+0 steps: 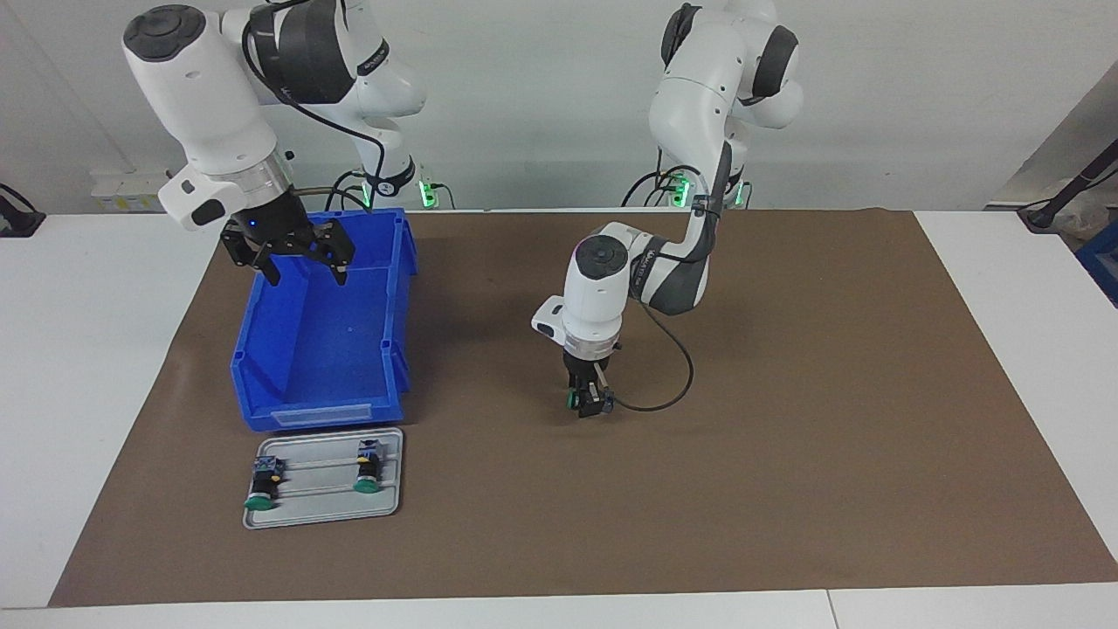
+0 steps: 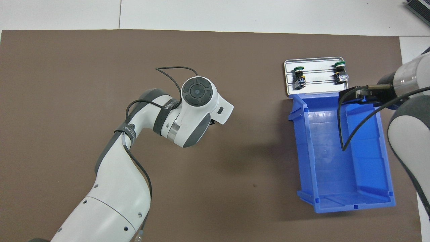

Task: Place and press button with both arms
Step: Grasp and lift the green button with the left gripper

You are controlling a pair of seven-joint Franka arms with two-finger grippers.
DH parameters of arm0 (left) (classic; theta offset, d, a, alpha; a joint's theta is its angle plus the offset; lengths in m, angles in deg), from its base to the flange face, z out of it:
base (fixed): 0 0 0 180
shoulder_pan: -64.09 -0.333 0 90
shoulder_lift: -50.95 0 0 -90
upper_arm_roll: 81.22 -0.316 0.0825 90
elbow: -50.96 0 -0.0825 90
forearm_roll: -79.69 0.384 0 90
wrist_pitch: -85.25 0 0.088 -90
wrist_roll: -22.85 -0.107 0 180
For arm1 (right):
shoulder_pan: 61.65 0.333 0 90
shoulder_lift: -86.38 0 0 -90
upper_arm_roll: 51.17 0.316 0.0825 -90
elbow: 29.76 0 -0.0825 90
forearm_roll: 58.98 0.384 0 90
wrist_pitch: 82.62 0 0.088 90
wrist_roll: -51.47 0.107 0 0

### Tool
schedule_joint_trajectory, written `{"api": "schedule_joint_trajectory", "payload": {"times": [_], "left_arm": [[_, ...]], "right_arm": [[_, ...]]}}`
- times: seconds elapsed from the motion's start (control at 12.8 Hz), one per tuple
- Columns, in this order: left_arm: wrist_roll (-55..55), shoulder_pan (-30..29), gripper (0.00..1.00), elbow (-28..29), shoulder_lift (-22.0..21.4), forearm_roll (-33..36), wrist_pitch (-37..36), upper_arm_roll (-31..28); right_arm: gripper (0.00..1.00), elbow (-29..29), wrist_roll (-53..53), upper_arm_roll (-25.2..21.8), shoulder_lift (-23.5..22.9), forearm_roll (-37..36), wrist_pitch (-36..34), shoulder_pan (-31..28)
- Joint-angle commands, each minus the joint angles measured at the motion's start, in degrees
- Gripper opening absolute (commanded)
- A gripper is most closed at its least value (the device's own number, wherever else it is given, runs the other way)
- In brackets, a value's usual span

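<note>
We see the left pincer low at the counter's middle, closing around a button; the right pincer hangs spread apart over the blue bin

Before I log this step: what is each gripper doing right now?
Left gripper: down at the mat, fingers around a button; grip not confirmed.
Right gripper: open, holding nothing, over the blue bin.

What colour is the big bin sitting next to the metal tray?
Blue. The bin shows best in the overhead view, beside the tray.
</note>
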Motion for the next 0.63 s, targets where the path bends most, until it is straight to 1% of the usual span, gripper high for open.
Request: {"api": "schedule_joint_trajectory", "payload": {"times": [0.0,0.08,0.39,0.55], "left_arm": [[2.7,1.5,0.12,0.3,0.1,3.2,1.5,-1.2],[3.7,1.5,0.0,0.0,0.0,3.4,0.6,-1.2],[8.8,0.4,0.0,-0.5,-1.0,2.8,0.6,-1.2],[9.1,-1.4,0.0,-0.3,-3.5,1.6,-0.7,-1.3]], "right_arm": [[1.0,0.9,-1.4,0.1,0.7,1.3,0.2,-0.4],[1.0,0.9,-1.4,0.0,0.7,1.3,0.2,-0.4],[1.0,0.9,-1.4,0.1,0.7,1.3,0.2,-0.4],[1.0,0.9,-1.4,0.0,0.7,1.3,0.2,-0.4]]}}
